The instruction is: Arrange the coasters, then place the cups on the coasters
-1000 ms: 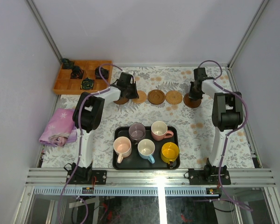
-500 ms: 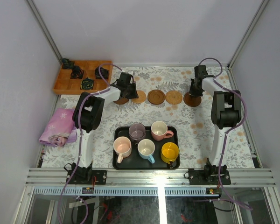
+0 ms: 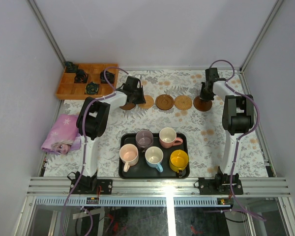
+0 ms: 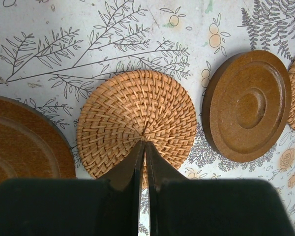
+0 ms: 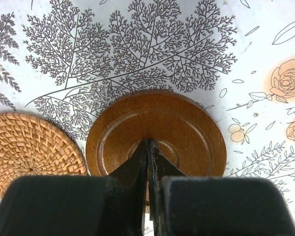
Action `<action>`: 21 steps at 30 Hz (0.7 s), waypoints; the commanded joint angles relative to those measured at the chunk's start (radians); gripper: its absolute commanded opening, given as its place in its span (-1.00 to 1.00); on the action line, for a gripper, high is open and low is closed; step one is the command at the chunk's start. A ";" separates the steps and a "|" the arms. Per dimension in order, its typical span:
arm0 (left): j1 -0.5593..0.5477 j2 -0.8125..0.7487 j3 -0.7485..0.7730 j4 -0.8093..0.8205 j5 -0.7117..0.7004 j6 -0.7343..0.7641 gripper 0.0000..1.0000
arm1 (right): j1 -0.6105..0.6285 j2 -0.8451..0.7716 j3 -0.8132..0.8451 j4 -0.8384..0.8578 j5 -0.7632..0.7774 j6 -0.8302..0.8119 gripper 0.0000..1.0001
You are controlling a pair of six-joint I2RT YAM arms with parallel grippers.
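Observation:
Five coasters lie in a row at the back of the table: a dark one, a woven tan one, a dark one, a woven one and a dark one. My left gripper is shut, its tips over the centre of the woven coaster. My right gripper is shut, its tips down on the centre of the rightmost dark coaster. The cups stand on the black tray: mauve-grey, salmon-pink, peach-pink, light blue, yellow.
A wooden compartment box with small black objects sits at the back left. A pink-purple cloth lies at the left edge. Grey walls close in the table on three sides.
The right gripper has slid the rightmost dark coaster slightly toward the back. The left arm has not moved.

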 commanded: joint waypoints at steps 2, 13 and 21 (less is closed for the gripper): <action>0.004 -0.002 0.014 -0.057 -0.033 0.019 -0.93 | -0.008 -0.014 0.013 -0.012 0.017 -0.020 -1.00; 0.005 -0.001 0.069 -0.026 0.022 0.039 -0.93 | -0.008 -0.104 0.008 0.014 -0.068 -0.041 -1.00; 0.002 0.009 0.101 -0.024 0.077 0.037 -0.91 | -0.009 -0.187 0.003 0.028 -0.104 -0.038 -1.00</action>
